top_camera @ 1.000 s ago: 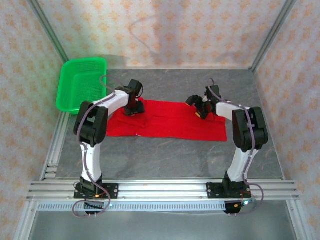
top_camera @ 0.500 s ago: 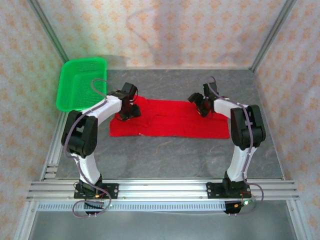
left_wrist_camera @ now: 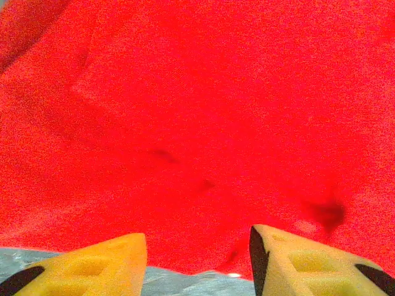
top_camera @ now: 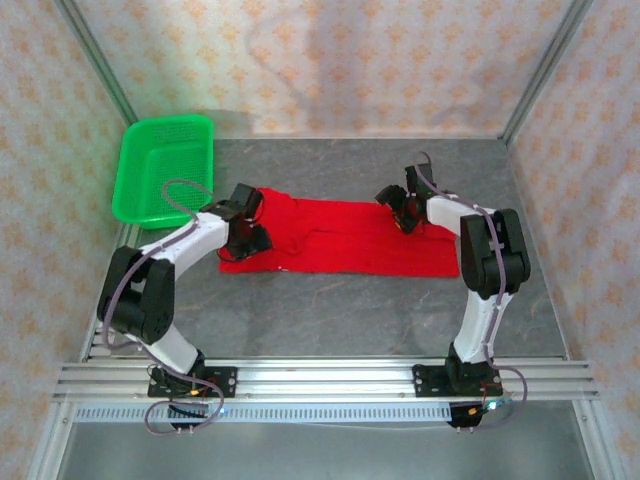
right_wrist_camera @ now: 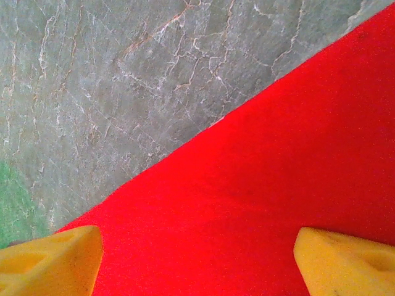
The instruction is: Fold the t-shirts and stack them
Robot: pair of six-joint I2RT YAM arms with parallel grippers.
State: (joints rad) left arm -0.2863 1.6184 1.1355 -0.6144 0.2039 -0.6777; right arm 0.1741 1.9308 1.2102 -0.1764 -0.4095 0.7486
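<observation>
Over the last second the left gripper (top_camera: 246, 233) is carried leftward and nearer along the t-shirt (top_camera: 360, 240), and the shirt's left end is left rumpled, so smoothing seems unfinished. Its yellow wedge fingers (left_wrist_camera: 105, 262) are held partly apart at the hem, with nothing between them. The right gripper (top_camera: 400, 213) is spread wide over the far edge. The soft red cloth is laid as a long band across the veined grey table (top_camera: 350, 310)

The bright red t-shirt (top_camera: 350, 240) lay flat as a long folded strip, plain side up, rumpled at the end nearest the green basket (top_camera: 160, 165), apart from it
</observation>
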